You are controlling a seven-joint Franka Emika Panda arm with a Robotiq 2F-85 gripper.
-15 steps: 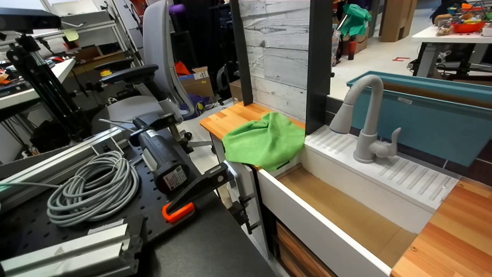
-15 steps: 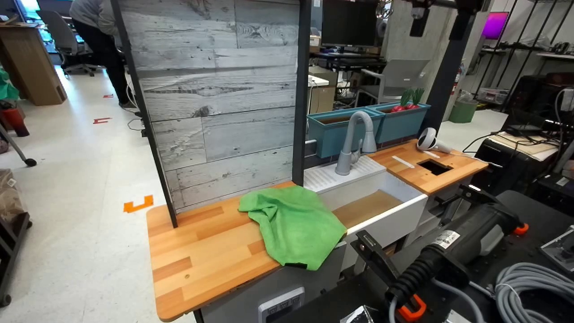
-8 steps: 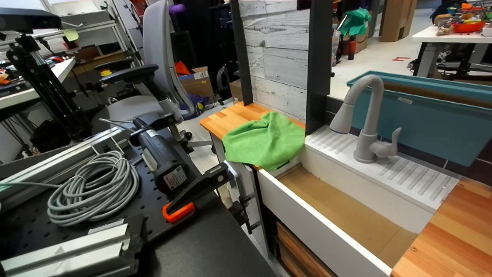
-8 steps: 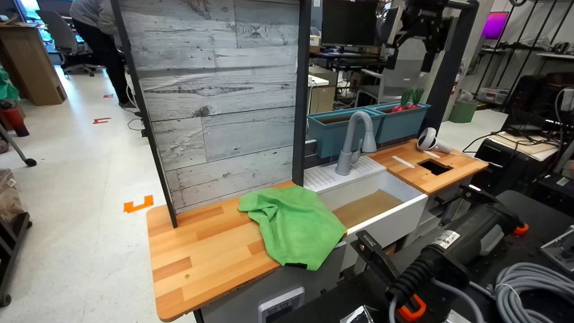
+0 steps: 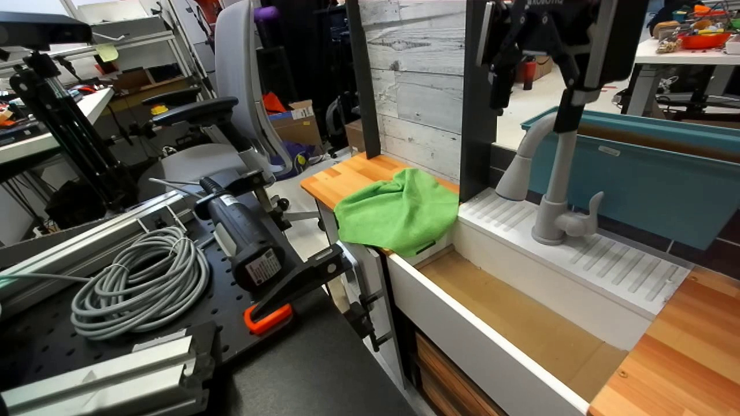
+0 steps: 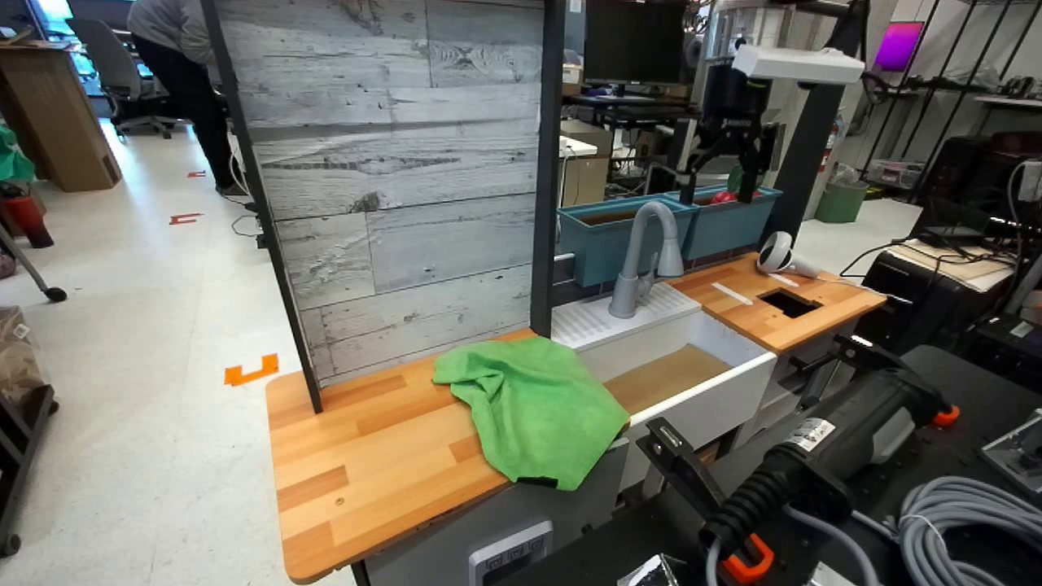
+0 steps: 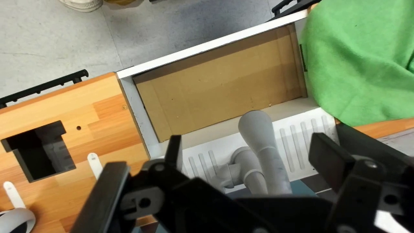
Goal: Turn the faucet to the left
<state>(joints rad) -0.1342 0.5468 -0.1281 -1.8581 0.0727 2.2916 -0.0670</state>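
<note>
Two fingers [image 7: 328, 160] stand wide apart, the grey faucet [image 7: 263, 142] showing between them in the wrist view — in an exterior view the gripper [image 6: 717, 198] hangs close by, its tips clear of the spout [image 6: 670, 259]. The faucet rises upright from the white ridged ledge [image 5: 613, 263] along the rear of the sink [image 5: 491, 352], a teal planter [image 5: 647, 190] just behind it; a green cloth [image 5: 399, 214] droops over the edge of the wooden counter [image 6: 383, 448].

Green cloth [image 6: 533, 407] – draped over counter [image 6: 374, 472] | 2 teal planters [image 6: 593, 248] | coiled cable [image 5: 98, 300]

Faucet [image 5: 559, 179] matt, smooth; towel [image 6: 541, 407] matt cloth; ctr. [image 6: 383, 448] wd.
</note>
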